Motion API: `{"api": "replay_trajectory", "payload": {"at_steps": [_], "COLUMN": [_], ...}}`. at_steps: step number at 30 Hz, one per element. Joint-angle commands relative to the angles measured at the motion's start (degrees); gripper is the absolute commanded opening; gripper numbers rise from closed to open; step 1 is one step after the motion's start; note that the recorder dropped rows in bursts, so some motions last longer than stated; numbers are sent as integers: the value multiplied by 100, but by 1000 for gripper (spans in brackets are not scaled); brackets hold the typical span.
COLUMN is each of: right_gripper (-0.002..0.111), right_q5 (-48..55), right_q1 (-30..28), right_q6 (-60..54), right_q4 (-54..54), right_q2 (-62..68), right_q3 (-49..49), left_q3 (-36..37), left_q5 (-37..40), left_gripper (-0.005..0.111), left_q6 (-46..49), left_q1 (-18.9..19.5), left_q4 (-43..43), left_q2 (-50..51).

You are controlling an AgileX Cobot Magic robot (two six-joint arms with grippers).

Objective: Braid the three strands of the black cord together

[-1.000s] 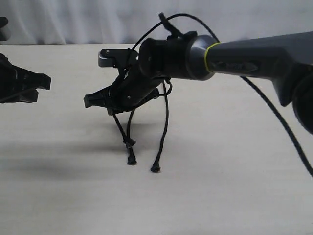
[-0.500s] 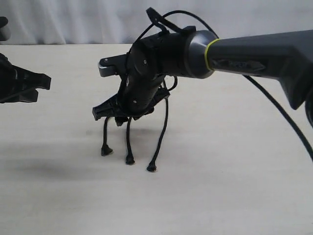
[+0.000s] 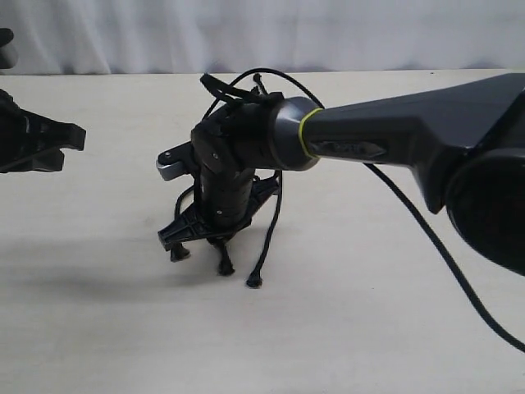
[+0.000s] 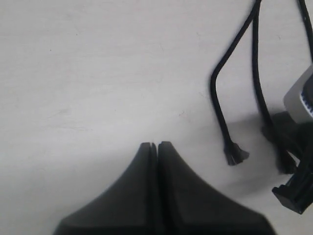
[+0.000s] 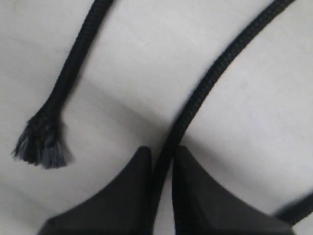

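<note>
One black cord point(image 3: 277, 197) lies on the single desk point(image 3: 369, 328) and splits into three strands point(image 3: 267, 238). Their three flared ends point toward the near edge: first tip point(image 3: 178, 253), second tip point(image 3: 224, 268), third tip point(image 3: 256, 281). The left wrist view catches three strands and one clear tip. The right wrist view catches three, with one frayed end and one strand point(image 5: 205, 83) between the fingers. There are two grippers: the left gripper point(image 3: 72, 148) at the left edge and the right gripper point(image 3: 172, 240) mid-desk. One silver-grey piece point(image 3: 169, 162) is also there.
</note>
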Motion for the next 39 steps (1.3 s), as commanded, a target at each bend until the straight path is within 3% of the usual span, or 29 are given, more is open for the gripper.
{"api": "replay_trajectory", "payload": {"at_steps": [1,9,19,25,35,39], "right_gripper": [4,4,4,5,43,51], "right_q5": [236,560,1026,641,615,699], "right_q1": [0,-392,-1442,-1821,-2152,-2573], "right_q6": [-36,-36,-36,-24,-198,-780], "right_q4": [-329,-657,-503,23,161,758], "right_q2": [-46,-668,-803,-803,-849,-1220], "right_q3": [4,4,571,1016,1166,1166], "left_q3": [-31,-31,134,189,10,-400], "left_q5": [-98,-87,-119,-309,-572,-351], "left_gripper": [0,0,0,0,0,0], "left_q6": [13,13,161,96,-288,-288], "left_q1": [-38,-38,-50,-642,-1533,-1834], "left_q4": [-35,-35,-79,-263,-338,-347], "left_q2": [3,3,3,3,493,996]}}
